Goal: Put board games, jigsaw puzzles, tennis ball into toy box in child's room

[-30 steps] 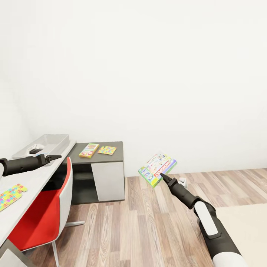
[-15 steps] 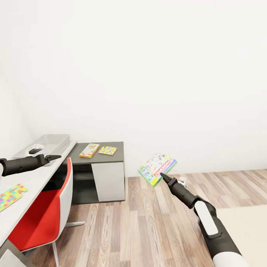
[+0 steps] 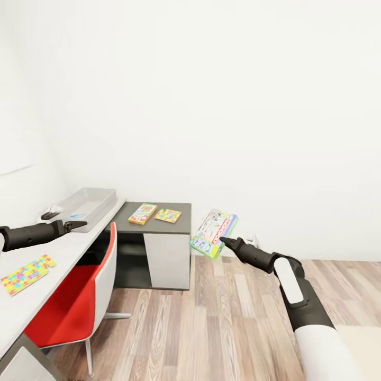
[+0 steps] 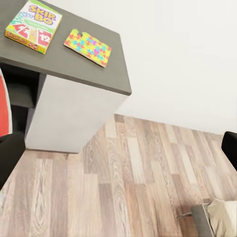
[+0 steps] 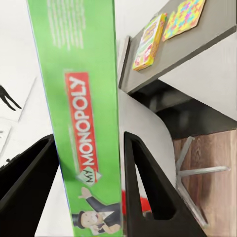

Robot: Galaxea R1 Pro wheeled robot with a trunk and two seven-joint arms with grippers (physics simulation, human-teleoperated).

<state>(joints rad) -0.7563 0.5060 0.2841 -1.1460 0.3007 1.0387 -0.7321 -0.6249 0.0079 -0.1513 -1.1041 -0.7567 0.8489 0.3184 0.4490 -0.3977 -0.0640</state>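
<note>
My right gripper is shut on a green and white board game, held tilted in the air over the floor; its green edge sits between the two fingers. On the dark side unit lie a yellow-green board game and a jigsaw puzzle; both also show in the left wrist view, game and puzzle. A second puzzle lies on the pale table. The grey toy box stands at the table's far end. My left gripper hovers open over the table, empty. The tennis ball is out of view.
A red and white chair is pushed under the table, between me and the side unit. Wooden floor spreads to the right of the unit. A white wall runs behind everything. A beige patch lies at the lower right.
The camera has swung, shifting the whole picture to the right. My right arm has carried the green and white game closer to the side unit and tilted it more upright. The left arm holds still.
</note>
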